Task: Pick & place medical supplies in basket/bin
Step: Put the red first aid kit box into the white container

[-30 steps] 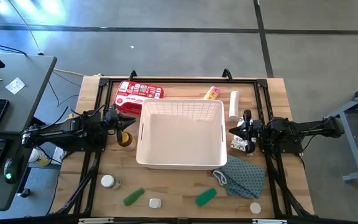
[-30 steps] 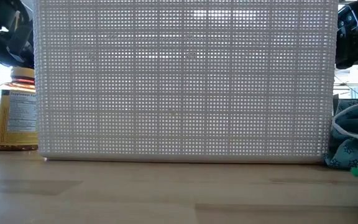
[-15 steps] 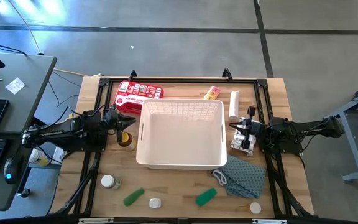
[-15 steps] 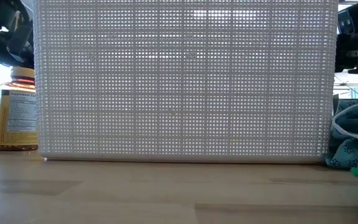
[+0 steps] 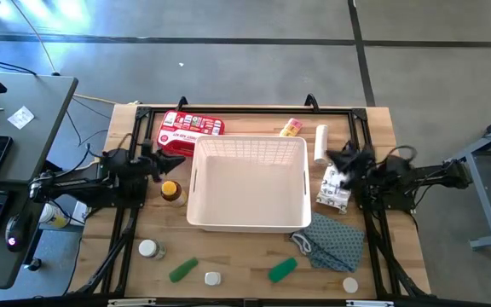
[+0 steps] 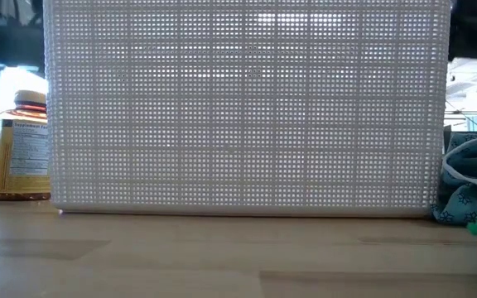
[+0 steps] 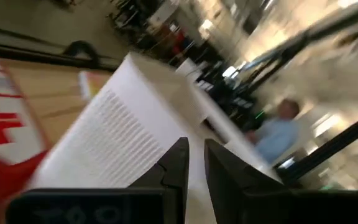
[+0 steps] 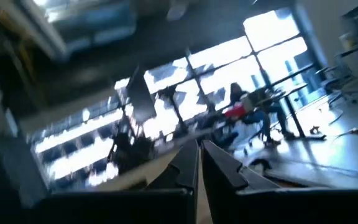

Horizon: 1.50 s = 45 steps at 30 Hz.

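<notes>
Basket (image 6: 247,108) hides table behind; wrist views motion-blurred.
</notes>
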### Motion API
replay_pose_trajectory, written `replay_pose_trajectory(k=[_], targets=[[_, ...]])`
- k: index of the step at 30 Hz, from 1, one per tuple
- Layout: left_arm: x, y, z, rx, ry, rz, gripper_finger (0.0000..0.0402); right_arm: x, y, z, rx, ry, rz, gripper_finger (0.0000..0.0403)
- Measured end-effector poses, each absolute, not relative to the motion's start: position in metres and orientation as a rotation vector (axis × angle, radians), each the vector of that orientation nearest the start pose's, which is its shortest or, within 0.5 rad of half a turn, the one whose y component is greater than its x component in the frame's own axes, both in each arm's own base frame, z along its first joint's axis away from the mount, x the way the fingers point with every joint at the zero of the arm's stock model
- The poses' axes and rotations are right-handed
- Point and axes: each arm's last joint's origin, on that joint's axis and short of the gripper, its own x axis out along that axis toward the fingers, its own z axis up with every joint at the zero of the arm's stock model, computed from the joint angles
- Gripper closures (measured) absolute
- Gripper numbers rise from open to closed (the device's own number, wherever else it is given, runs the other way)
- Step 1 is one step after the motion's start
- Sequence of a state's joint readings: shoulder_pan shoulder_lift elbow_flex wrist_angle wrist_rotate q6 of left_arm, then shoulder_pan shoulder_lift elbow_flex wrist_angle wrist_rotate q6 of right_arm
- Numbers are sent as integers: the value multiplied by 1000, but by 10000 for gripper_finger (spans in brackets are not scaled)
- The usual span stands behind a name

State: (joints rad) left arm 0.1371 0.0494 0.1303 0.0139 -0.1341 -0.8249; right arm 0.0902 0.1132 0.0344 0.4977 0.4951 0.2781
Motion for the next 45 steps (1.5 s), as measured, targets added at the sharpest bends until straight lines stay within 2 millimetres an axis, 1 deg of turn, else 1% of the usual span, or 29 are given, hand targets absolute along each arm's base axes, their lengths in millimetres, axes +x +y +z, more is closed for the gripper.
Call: replay_pose_trajectory(k=[2,4,6,9,11,13,17,19,22,25,27,29,34,37,39,42,45], targets=[[89,16,215,-922,-305,161,314,88,-8,221,437,-543,-399,391],[87,16,222,-978,-375,102,314,87,-9,226,448,-561,-402,391],[86,15,227,-994,-421,64,314,89,-8,232,476,-556,-368,391],[85,15,230,-1055,-460,35,314,96,-6,243,528,-534,-293,391],[85,15,230,-1104,-463,25,314,101,-4,257,541,-530,-236,391],[85,15,229,-1139,-458,24,314,105,-3,272,521,-534,-223,391],[86,17,225,-1170,-438,83,314,107,-6,301,454,-595,-327,391],[86,16,225,-1201,-437,61,314,106,-7,314,472,-632,-382,391],[85,16,227,-1228,-467,45,314,104,-9,329,555,-700,-433,391],[82,17,235,-1185,-544,35,314,98,-11,344,626,-766,-472,391],[79,16,247,-1139,-537,57,314,94,-13,352,658,-798,-526,391],[75,16,264,-1067,-444,127,314,90,-14,357,682,-822,-566,391],[72,15,318,-818,-90,319,314,85,-15,362,754,-889,-589,391],[75,16,348,-666,109,408,314,84,-16,362,774,-905,-623,391],[83,18,359,-575,261,460,314,82,-17,362,793,-922,-650,391],[102,21,371,-452,488,500,314,81,-18,362,811,-927,-696,391],[121,24,372,-325,728,509,314,81,-19,360,773,-896,-786,391]])
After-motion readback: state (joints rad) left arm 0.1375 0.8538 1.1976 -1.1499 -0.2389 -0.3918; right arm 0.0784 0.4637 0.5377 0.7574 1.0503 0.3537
